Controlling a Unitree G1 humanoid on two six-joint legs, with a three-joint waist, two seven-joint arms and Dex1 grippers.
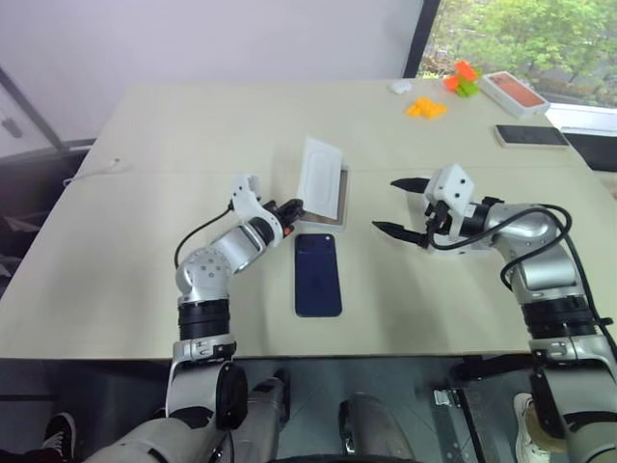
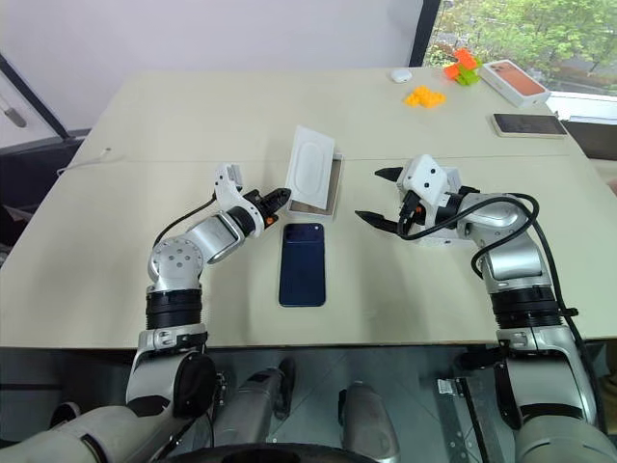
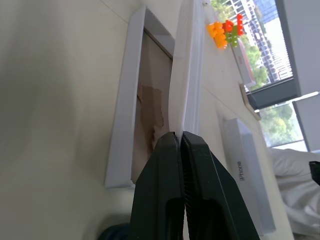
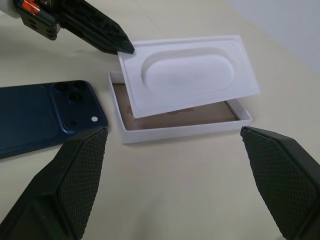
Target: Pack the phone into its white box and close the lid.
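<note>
The dark navy phone (image 1: 318,275) lies flat on the table, back up, just in front of the white box (image 4: 180,131). The box sits open with a brownish inside. My left gripper (image 1: 292,207) is shut on the near edge of a thin white inner tray (image 4: 190,75) with a rounded recess, holding it tilted above the box. A white lid (image 3: 245,170) with "iPhone" on its side lies to the right, under my right arm. My right gripper (image 1: 387,204) hovers open to the right of the box, with nothing between its fingers.
At the far right of the table are an orange-topped white box (image 1: 514,92), a black phone (image 1: 530,135), orange blocks (image 1: 425,108) and orange-green blocks (image 1: 461,79). A small white object (image 1: 400,87) lies near them. The table's front edge runs just in front of the phone.
</note>
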